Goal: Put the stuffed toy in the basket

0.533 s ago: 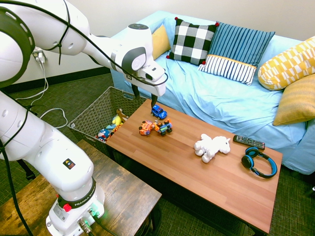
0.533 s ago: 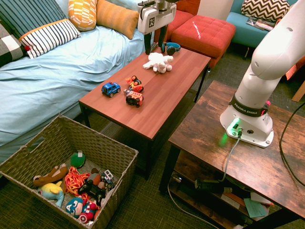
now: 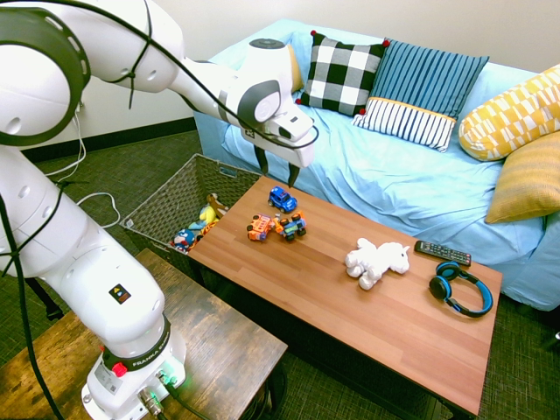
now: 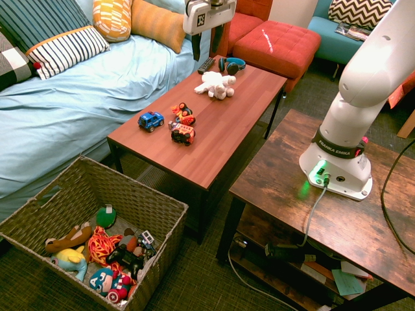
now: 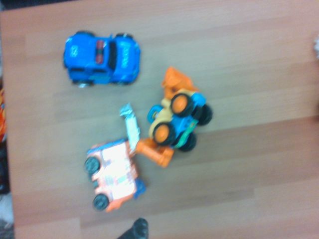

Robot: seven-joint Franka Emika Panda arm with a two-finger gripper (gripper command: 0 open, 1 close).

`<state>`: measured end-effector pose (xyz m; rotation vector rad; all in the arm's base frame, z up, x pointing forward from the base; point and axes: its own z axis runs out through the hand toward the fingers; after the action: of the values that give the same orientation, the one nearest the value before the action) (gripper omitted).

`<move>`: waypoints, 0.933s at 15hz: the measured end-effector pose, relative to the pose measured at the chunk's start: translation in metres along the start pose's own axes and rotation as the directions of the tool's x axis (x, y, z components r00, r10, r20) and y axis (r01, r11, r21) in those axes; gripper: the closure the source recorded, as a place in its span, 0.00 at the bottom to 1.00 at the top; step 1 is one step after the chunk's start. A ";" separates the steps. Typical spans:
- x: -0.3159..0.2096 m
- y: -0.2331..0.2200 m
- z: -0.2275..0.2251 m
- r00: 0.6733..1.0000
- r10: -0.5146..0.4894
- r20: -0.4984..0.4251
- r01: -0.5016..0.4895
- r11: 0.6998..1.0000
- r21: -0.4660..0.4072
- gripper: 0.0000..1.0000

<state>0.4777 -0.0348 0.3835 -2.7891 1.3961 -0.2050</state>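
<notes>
In the first exterior view, we see the gripper hanging spread and empty above the coffee table, over the orange toy vehicles, likely poised to travel. The stuffed toy, a white stubby-legged plush, lies mid-table beside the headphones.

In the second exterior view, the basket sits on the floor off the table's end, already holding toys.

In the wrist view, only the cars show on the tabletop.

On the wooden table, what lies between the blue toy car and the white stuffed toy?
Two orange toy vehicles lie between blue toy car and white stuffed toy, first exterior view.
</notes>
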 end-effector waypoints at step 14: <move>0.226 0.060 0.166 0.923 0.380 -0.059 -0.383 0.923 -0.046 0.00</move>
<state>0.5841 -0.2584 0.2390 -2.4949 1.9470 -0.2278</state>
